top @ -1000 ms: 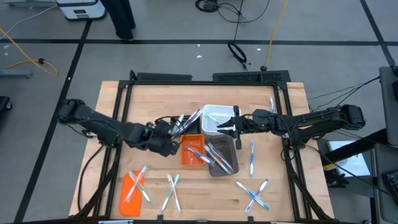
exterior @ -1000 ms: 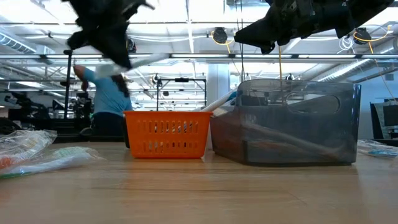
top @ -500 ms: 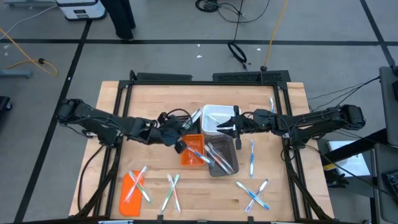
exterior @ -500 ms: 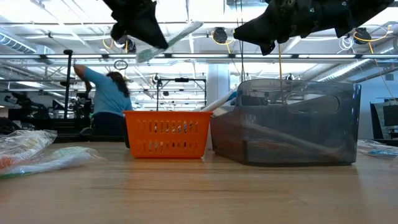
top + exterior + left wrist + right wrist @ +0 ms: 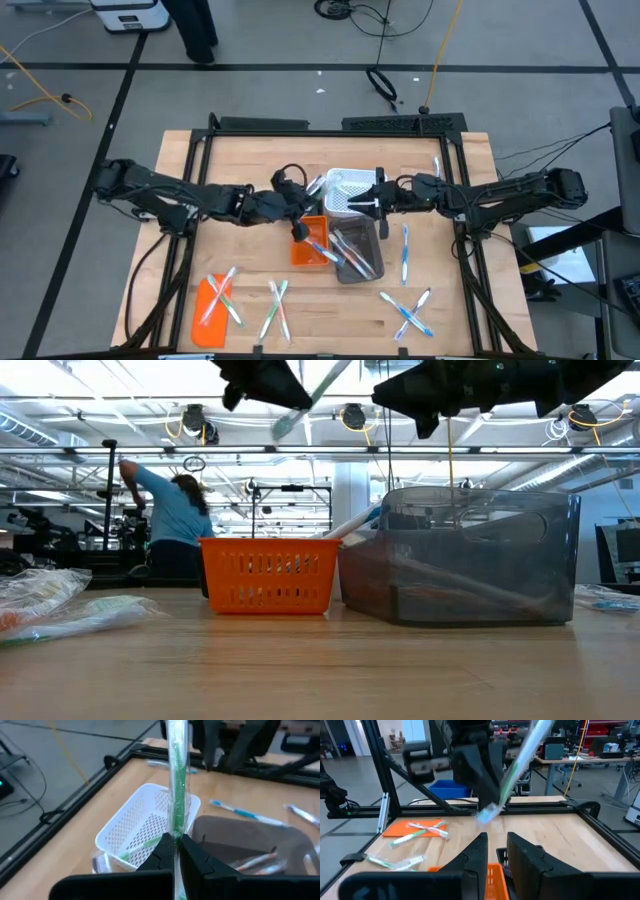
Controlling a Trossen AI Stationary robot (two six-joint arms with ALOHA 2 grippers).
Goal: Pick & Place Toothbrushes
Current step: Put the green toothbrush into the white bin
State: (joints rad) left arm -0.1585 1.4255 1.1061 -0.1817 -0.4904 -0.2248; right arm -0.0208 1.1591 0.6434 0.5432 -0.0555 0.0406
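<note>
Green toothbrush hanging over the white bin

Left gripper point(image 5: 176, 851) is pinched shut on a green toothbrush point(image 5: 176, 780) above the white basket point(image 5: 131, 826), which holds one already; tilted like that, it could tip over the rim. Gray bin point(image 5: 358, 253) has several, orange basket point(image 5: 309, 246) one. Right gripper point(image 5: 368, 204) sits slightly open, empty.

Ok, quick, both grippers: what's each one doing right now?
Left gripper: closed on a green toothbrush, above the white basket.
Right gripper: holding nothing; slightly open.
</note>
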